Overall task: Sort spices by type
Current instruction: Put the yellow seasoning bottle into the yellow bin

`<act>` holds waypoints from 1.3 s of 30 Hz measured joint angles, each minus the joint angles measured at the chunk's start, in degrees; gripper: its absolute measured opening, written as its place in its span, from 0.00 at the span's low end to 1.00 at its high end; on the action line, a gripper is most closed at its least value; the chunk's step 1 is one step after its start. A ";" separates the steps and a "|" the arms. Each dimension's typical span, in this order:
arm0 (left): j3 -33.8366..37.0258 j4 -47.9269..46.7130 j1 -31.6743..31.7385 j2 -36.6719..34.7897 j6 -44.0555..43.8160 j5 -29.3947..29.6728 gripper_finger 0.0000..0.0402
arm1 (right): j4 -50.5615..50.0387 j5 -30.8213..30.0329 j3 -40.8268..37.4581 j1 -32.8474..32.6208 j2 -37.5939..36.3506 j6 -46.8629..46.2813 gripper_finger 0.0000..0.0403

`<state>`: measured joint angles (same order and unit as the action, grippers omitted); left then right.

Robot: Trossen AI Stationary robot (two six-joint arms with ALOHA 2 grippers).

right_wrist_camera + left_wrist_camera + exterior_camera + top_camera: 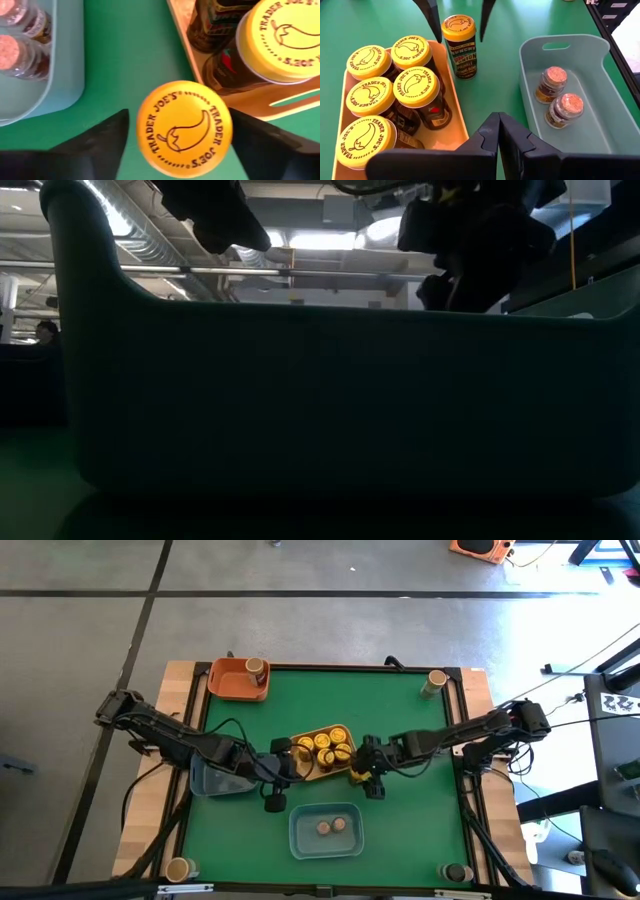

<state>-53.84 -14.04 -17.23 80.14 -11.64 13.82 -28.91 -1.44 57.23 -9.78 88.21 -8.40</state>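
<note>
A spice jar with a yellow lid (459, 44) stands upright on the green mat beside the yellow tray (451, 107), where several more yellow-lidded jars (415, 85) stand. My right gripper (181, 134) is open and comes down over the lone jar (357, 777), one finger on each side of its lid with narrow gaps. My left gripper (499, 137) is shut and empty, hovering between the yellow tray and the blue tray (580, 55). Two cork-topped jars (559, 97) lie in that blue tray.
An orange tray (228, 682) at the far left holds one jar (256, 667). A second blue tray (212, 780) sits under my left arm. Single jars stand at the table corners (435, 683), (180, 868), (455, 873). The blue tray's wall (330, 400) fills the low view.
</note>
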 joint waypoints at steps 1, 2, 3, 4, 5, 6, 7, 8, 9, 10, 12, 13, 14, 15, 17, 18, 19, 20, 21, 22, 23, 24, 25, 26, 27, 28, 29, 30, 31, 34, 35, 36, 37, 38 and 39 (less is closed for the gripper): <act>0.00 0.00 0.00 0.00 0.00 0.00 0.01 | -0.04 -0.06 0.00 0.02 -0.01 0.00 0.71; 0.00 0.00 0.00 0.00 0.00 0.00 0.01 | -0.12 -0.02 0.00 0.04 0.01 -0.06 0.66; 0.00 0.00 0.00 0.00 0.00 0.00 0.01 | -0.21 -0.05 0.00 0.07 0.00 -0.04 0.61; 0.00 0.00 0.00 0.00 0.00 0.00 0.01 | -0.30 -0.15 0.00 0.07 -0.02 -0.01 0.58; 0.00 0.00 0.00 0.00 0.00 0.00 0.01 | -0.41 -0.51 0.00 0.05 -0.03 -0.02 0.58; 0.00 0.00 0.00 0.00 0.00 0.00 0.01 | -0.53 -0.83 0.00 0.04 -0.03 0.00 0.58; 0.00 -0.03 0.00 0.00 0.00 0.00 0.01 | -1.02 -0.98 0.15 0.04 -0.17 -0.02 0.58; 0.00 -0.05 0.00 0.00 0.00 -0.01 0.01 | -2.37 -0.88 0.54 0.03 -0.39 -0.06 0.58; 0.00 -0.11 -0.07 0.00 0.00 0.00 0.01 | -4.20 -0.55 1.20 -0.01 -0.42 -0.11 0.58; 0.00 -0.25 -0.25 -0.12 -0.02 0.00 0.01 | -6.16 -0.39 2.30 -0.02 -0.42 -0.13 0.58; 0.00 -0.68 -0.71 -0.70 -0.29 0.01 0.01 | -10.13 -0.15 5.36 -0.22 -0.68 -0.26 0.58; 0.00 -0.75 -1.04 -1.33 -0.38 -0.01 0.01 | -12.05 -0.31 7.23 -0.61 -0.92 -0.35 0.58; 0.00 -1.34 -1.50 -2.15 -0.46 0.00 0.01 | -13.45 -0.37 9.01 -0.83 -1.01 -0.31 0.58; 0.00 -2.23 -1.98 -3.15 -0.48 0.05 0.01 | -14.68 0.00 10.67 -1.17 -1.01 -0.31 0.58; 0.00 -3.39 -2.91 -5.01 -0.34 1.10 0.01 | -15.81 1.03 13.60 -2.00 -0.95 -0.18 0.58; 0.00 -4.59 -3.44 -6.08 -0.26 1.83 0.01 | -15.15 1.05 14.92 -2.44 -0.95 0.21 0.58; 0.00 -5.87 -3.91 -7.04 -0.30 2.74 0.01 | -13.50 1.01 16.10 -2.90 -0.95 0.85 0.58; 0.00 -6.43 -4.25 -7.95 -0.30 3.43 0.01 | -11.76 1.01 17.06 -3.21 -0.95 1.32 0.58; 0.00 -6.97 -4.54 -8.85 -0.28 4.05 0.01 | -10.61 1.01 17.76 -3.51 -0.95 1.83 0.58; 0.00 -8.11 -4.89 -9.74 -0.30 4.51 0.01 | -9.81 1.03 18.24 -3.54 -0.95 2.49 0.58; 0.00 -9.18 -5.17 -10.37 -0.32 4.93 0.01 | -7.98 1.02 18.41 -3.54 -0.95 2.88 0.58; 0.00 -9.46 -5.35 -10.91 -0.31 5.11 0.01 | -5.35 0.70 18.43 -3.52 -0.95 3.36 0.58; 0.00 -9.64 -5.47 -11.42 -0.31 5.15 0.01 | -2.78 -0.09 18.42 -3.48 -0.95 4.09 0.58; 0.00 -9.91 -5.67 -11.83 -0.31 5.16 0.01 | -0.59 -1.18 18.29 -3.41 -0.90 4.81 0.58; 0.00 -9.92 -5.81 -12.15 -0.30 5.16 0.01 | 1.57 -2.15 18.21 -3.30 -0.67 5.74 0.58; 0.00 -9.86 -5.95 -12.37 -0.27 5.17 0.01 | 3.58 -3.15 18.21 -3.30 -0.25 6.39 0.58; 0.00 -10.03 -6.15 -12.46 -0.26 5.20 0.01 | 5.20 -4.43 18.19 -3.30 0.36 7.42 0.58; 0.00 -10.37 -6.36 -12.48 -0.28 5.25 0.01 | 6.59 -5.64 18.15 -3.30 1.09 8.51 0.58; 0.00 -10.83 -6.50 -12.48 -0.31 5.35 0.01 | 8.21 -6.90 18.06 -3.30 1.72 9.41 0.58; 0.00 -11.93 -7.06 -12.48 -0.78 5.55 0.01 | 12.34 -9.42 18.10 -3.30 3.63 11.59 0.58; 0.00 -12.25 -7.15 -12.48 -1.26 5.71 0.01 | 13.20 -10.09 18.12 -3.27 4.26 11.74 0.58; 0.00 -12.67 -7.15 -12.48 -1.63 5.81 0.01 | 13.57 -10.76 18.12 -2.91 4.99 11.89 0.58; 0.00 -12.83 -7.15 -12.48 -1.87 5.84 0.01 | 13.82 -11.15 18.12 -2.58 5.78 11.95 0.58; 0.00 -12.90 -7.15 -12.48 -2.05 5.88 0.01 | 13.90 -11.12 18.12 -2.40 6.46 11.93 0.58; 0.00 -13.32 -7.23 -12.48 -2.45 5.98 0.01 | 13.90 -11.15 18.12 -1.94 7.05 11.93 0.58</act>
<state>-53.84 -27.37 -24.46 67.66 -14.09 19.81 -15.00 -12.58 75.35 -11.72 95.26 3.53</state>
